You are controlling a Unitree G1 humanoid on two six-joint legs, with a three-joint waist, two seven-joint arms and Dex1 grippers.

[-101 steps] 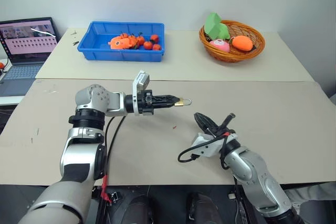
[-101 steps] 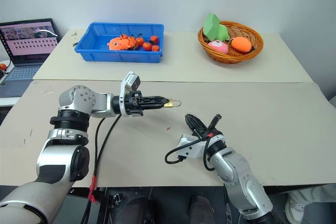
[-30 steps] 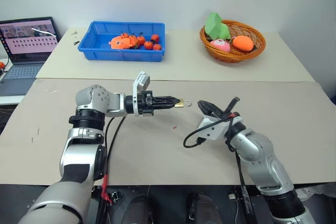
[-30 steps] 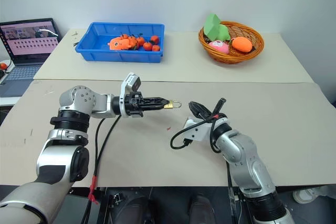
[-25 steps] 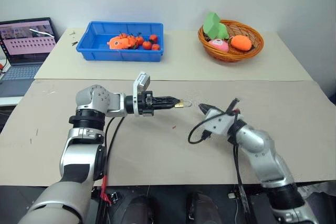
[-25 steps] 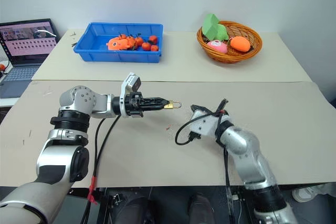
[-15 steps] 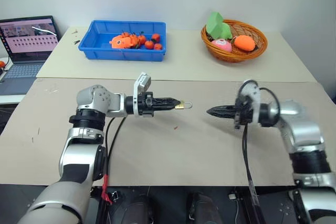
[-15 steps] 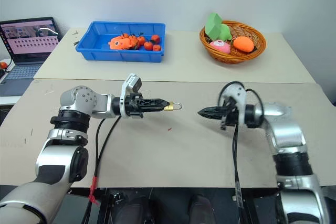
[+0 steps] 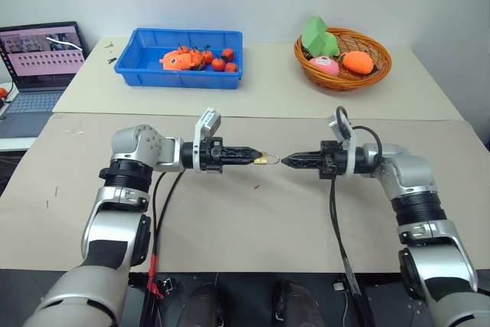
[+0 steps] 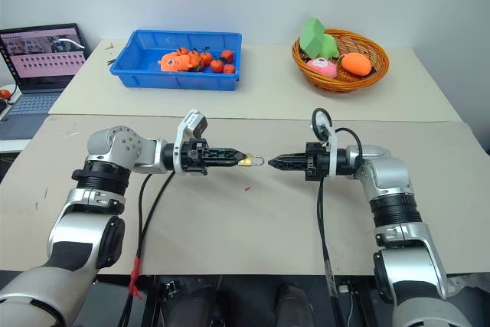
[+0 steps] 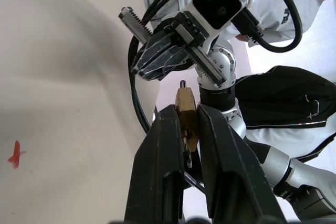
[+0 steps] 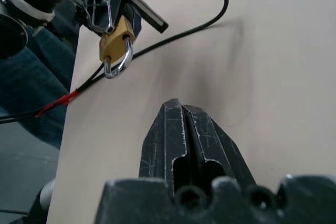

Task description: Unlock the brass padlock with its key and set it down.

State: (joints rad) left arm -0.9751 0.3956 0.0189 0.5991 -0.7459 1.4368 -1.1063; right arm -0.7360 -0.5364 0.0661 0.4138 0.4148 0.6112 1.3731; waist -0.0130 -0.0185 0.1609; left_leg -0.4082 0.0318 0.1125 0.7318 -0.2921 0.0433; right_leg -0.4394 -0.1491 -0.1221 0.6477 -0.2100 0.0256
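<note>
left gripper (image 9: 251, 158) level above the tabletop (image 9: 230, 212), fingers clamped on the brass padlock (image 9: 262, 160), shackle pointing at right gripper (image 9: 289, 162). right fingers pressed together, tip just beside the padlock; key not discernible.

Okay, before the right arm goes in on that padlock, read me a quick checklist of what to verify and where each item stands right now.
1. Left gripper clamped on the brass padlock: ok.
2. Padlock held above the table, shackle end toward the right gripper: ok.
3. Right gripper shut: ok.
4. Key between its fingers: cannot tell, none visible.
5. Keyhole facing the right gripper: cannot tell.
6. Gap between the tips and the padlock unobstructed: ok.
</note>
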